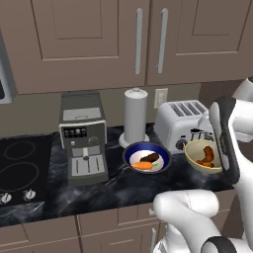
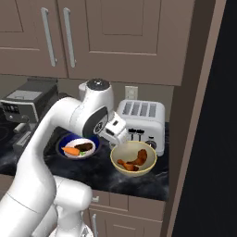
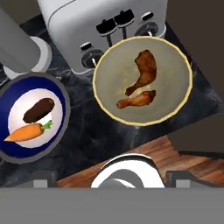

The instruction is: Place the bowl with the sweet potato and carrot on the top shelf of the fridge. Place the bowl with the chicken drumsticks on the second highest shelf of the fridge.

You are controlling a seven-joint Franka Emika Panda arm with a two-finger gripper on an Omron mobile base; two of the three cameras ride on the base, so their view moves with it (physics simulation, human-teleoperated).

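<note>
A blue bowl with a carrot and a dark sweet potato sits on the black counter; it also lies at the left of the hand view, blue bowl. To its right, in front of the toaster, stands a yellow bowl holding two chicken drumsticks. My gripper hangs open above the counter, over the near edge of the yellow bowl, holding nothing. Its two fingertips stand wide apart at the bottom of the hand view. The fridge is at the right edge of the right base view.
A white toaster stands just behind the yellow bowl, a paper towel roll behind the blue one. A coffee machine and a cooktop are to the left. A tall brown panel bounds the counter on the right.
</note>
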